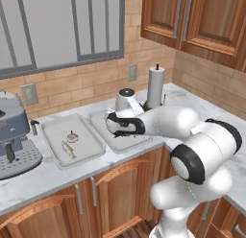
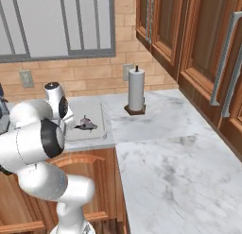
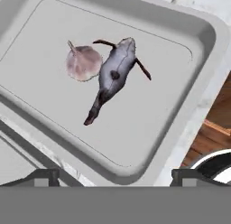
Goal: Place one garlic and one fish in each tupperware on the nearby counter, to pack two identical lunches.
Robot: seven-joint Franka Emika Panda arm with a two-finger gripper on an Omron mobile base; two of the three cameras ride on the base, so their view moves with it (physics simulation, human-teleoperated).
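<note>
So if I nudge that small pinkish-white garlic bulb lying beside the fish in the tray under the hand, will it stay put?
The round, pinkish-white garlic bulb would probably roll, since its body looks rounded and only the pointed tip breaks the shape. It looks small and likely light. The silvery fish touching it and the pale grey tray's raised rim should stop it going far.

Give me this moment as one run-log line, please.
gripper: open, above right tupperware | inside: garlic touching fish | left tupperware: garlic, fish

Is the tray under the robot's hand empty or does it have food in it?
Not empty. The tray holds one garlic and one fish lying beside it.
</note>
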